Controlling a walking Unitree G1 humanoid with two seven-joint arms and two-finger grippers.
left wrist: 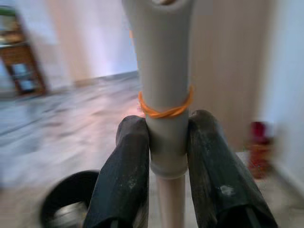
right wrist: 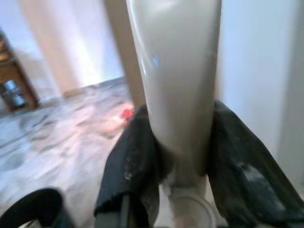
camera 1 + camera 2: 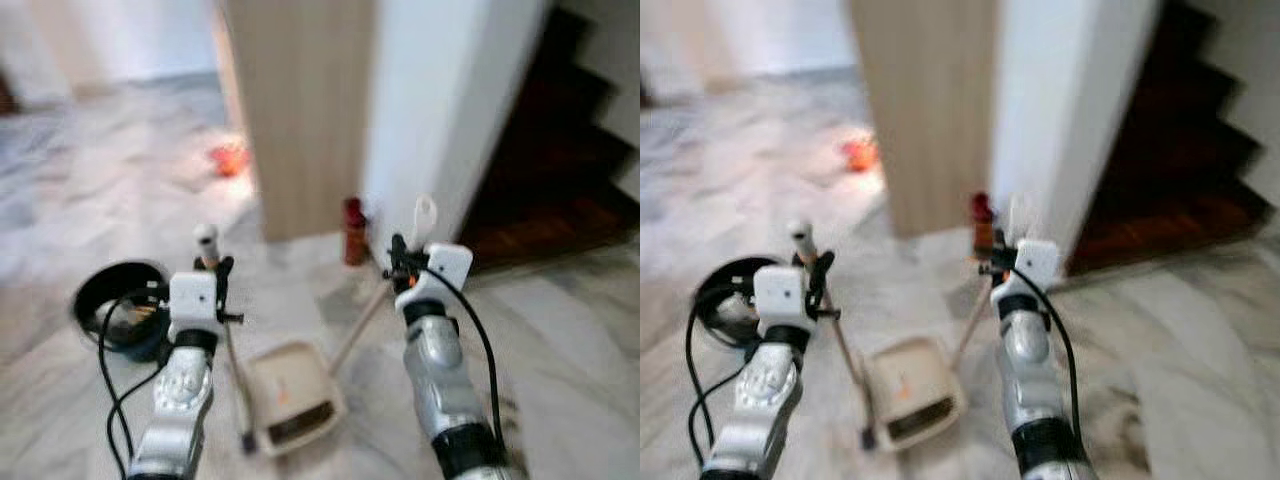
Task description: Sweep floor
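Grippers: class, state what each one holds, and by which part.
Left gripper grips the broom handle near its top end; right gripper grips the dustpan handle near its top.

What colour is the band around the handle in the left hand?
Orange band on the pale handle; clearest in the left wrist view.

dustpan (image 3: 290, 398) between arms, bin (image 3: 118, 305) left

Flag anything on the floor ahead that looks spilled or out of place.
An orange-red blur lies on the marble floor left of the wooden panel; too blurred to identify. A dark red bottle stands at the panel's base. Nothing looks spilled.
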